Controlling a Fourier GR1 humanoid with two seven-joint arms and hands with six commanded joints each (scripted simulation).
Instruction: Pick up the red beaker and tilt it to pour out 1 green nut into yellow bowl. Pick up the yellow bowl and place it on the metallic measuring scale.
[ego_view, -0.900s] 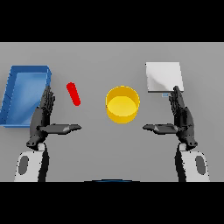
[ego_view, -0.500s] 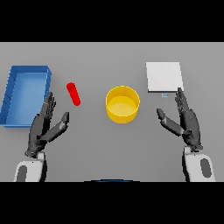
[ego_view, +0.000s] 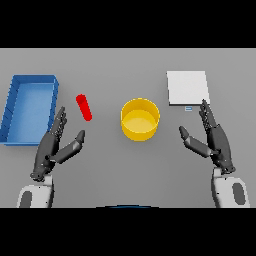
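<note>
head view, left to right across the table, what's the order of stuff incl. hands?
blue tray → left hand → red beaker → yellow bowl → measuring scale → right hand, which sits just below the scale's right part.

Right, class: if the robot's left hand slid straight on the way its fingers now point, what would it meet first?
Probably the red beaker: the left hand points up and slightly right, away from the tray. The red beaker lies just right of that line, so a graze is possible.

The bowl (ego_view: 140, 119) sits in the middle, the beaker (ego_view: 84, 107) and tray (ego_view: 29, 108) to its left, the scale (ego_view: 187, 87) right.
</note>
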